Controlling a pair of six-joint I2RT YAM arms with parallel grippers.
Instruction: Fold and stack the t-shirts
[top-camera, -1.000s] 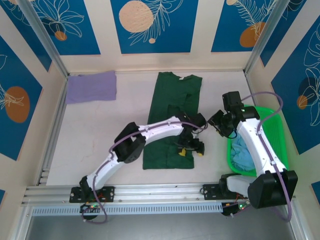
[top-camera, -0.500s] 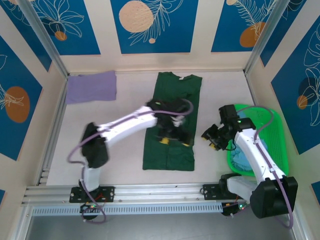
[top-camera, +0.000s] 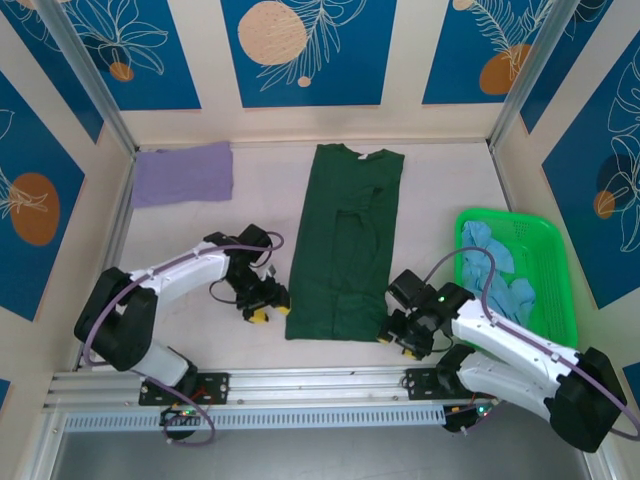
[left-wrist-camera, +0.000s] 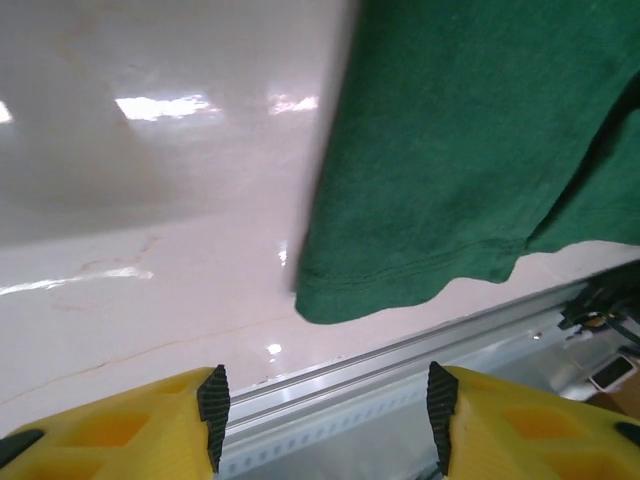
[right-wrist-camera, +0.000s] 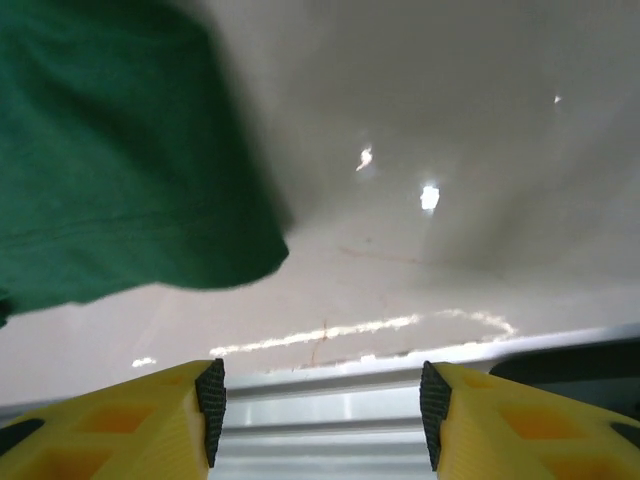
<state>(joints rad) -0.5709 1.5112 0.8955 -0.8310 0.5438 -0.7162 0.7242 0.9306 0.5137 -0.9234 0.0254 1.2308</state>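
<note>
A long shirt (top-camera: 343, 240) mid-table, folded shirt (top-camera: 184, 173) back left of it, basket (top-camera: 563, 280) at right, more shirts (top-camera: 497, 268) in basket

The dark green t-shirt (top-camera: 345, 240) is lying plain on the off-white table (top-camera: 430, 190), and the lavender t-shirt (top-camera: 183, 174) is looking equally plain. Light blue shirts (top-camera: 518, 293) are sitting in a bright green basket (top-camera: 505, 216). The left gripper (left-wrist-camera: 325, 408) and right gripper (right-wrist-camera: 317, 405) are showing yellow fingers (black pads). Blue wall panels (top-camera: 305, 80) are carrying white leaf outlines and peach circles.
</note>
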